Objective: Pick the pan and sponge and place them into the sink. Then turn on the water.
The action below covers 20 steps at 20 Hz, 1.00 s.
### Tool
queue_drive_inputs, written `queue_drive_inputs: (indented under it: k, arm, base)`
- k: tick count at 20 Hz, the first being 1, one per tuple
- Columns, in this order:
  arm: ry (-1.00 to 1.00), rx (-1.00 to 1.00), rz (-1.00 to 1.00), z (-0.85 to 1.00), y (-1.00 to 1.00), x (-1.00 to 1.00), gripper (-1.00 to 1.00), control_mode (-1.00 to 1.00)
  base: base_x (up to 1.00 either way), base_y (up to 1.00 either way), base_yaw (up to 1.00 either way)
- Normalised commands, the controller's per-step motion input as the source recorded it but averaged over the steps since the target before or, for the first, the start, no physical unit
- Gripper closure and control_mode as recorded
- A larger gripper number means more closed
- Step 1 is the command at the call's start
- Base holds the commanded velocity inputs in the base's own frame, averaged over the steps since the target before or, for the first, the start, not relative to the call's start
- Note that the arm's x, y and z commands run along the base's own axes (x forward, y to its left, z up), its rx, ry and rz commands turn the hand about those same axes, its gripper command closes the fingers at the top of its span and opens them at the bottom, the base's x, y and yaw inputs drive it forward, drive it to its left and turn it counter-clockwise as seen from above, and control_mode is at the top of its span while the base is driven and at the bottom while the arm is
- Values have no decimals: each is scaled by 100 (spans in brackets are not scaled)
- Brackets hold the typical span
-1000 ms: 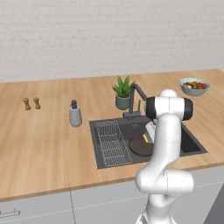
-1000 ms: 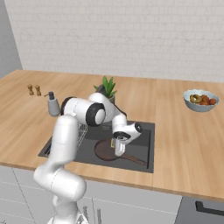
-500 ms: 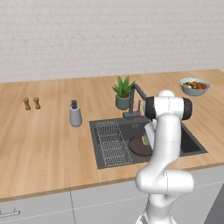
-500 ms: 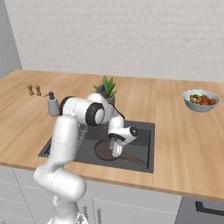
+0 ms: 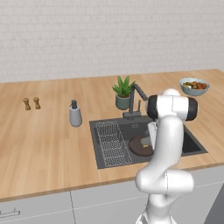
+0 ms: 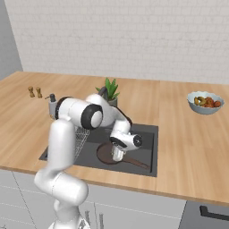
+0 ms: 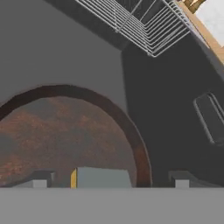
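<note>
Pan (image 6: 105, 154) lies in sink (image 6: 145, 132), frame centre. Gripper (image 7: 109, 180) low over pan; sponge (image 7: 101, 178) between the spread, released jaws, lower frame.

Carrying everything: a long wooden counter (image 5: 48, 144) under a white brick wall, with a dark sink (image 5: 194, 145) set into it right of centre. Standing directly on the wood: two small brown shakers (image 5: 31, 103) far left, a grey soap dispenser (image 5: 75, 114) just left of the basin, a potted green plant (image 5: 123, 92) at the far rim beside the dark curved faucet (image 5: 138, 95), and a grey bowl of food (image 5: 194, 86) well apart at the far right. Inside the basin: a wire rack (image 5: 113, 142) on the left and the pan (image 6: 105, 154) to its right, handle running right.
</note>
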Motion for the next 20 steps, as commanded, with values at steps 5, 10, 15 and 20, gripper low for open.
queue_drive_inputs:
  k: [5,10,15,20]
  arm:
    - [-10,8,0,98,0,-23,-100,-100]
    - [-17,8,-1,100,0,-34,-100,-100]
    - [-18,11,-3,87,-3,-37,-100,-100]
    - [-5,18,-2,63,-19,-41,-100,-100]
  base:
    - [0,0,0]
    - [0,0,0]
    - [0,0,0]
    - [0,0,0]
